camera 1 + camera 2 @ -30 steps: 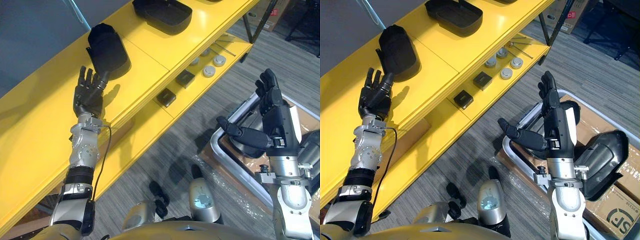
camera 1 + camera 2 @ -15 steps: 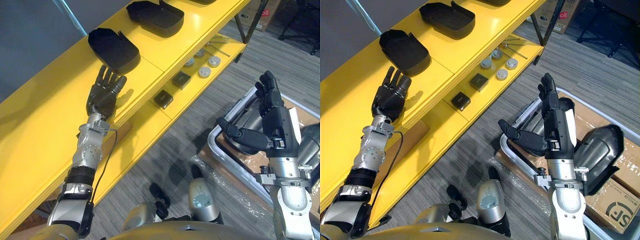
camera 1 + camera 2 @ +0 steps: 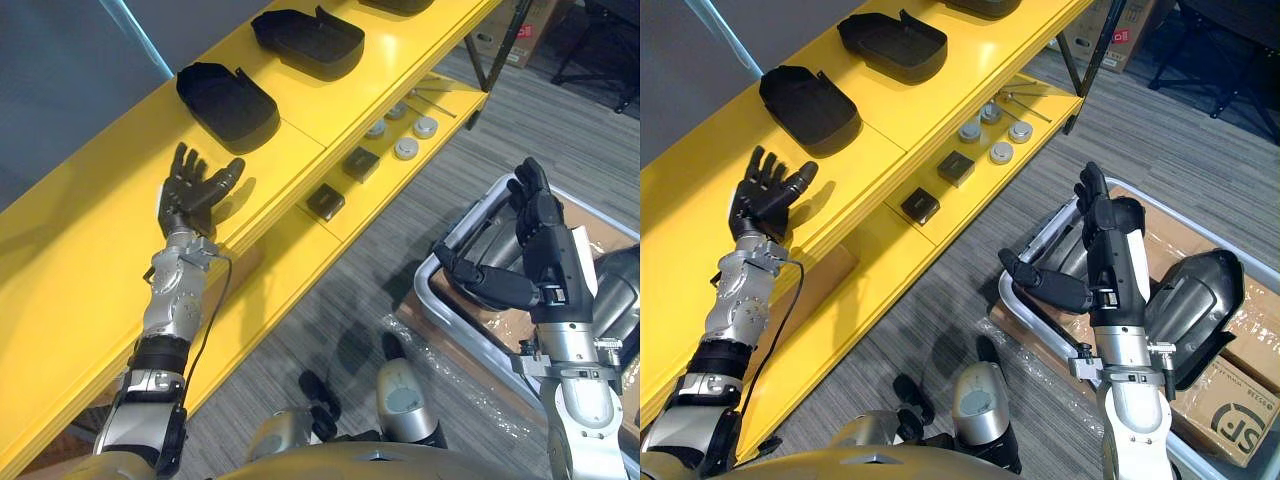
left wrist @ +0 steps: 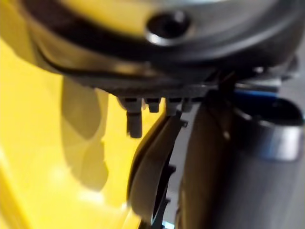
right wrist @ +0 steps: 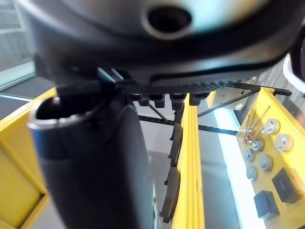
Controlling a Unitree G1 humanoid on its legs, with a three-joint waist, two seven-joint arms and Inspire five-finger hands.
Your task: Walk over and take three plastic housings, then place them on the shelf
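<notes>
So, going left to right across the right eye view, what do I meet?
left robot hand, farther black housing, round metal discs, right robot hand, grey housing

The top shelf (image 3: 80, 270) is bare along its front edge under the spread left hand (image 3: 186, 200). A black housing (image 3: 228, 100) blocks the back edge just beyond, and a second housing (image 3: 306, 42) sits farther along. Small boxes (image 3: 326, 202) crowd the lower shelf (image 3: 285, 248).

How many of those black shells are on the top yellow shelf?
3: nearest housing beyond the left hand, second housing farther along, third housing cut off at the edge; others may be hidden.
</notes>
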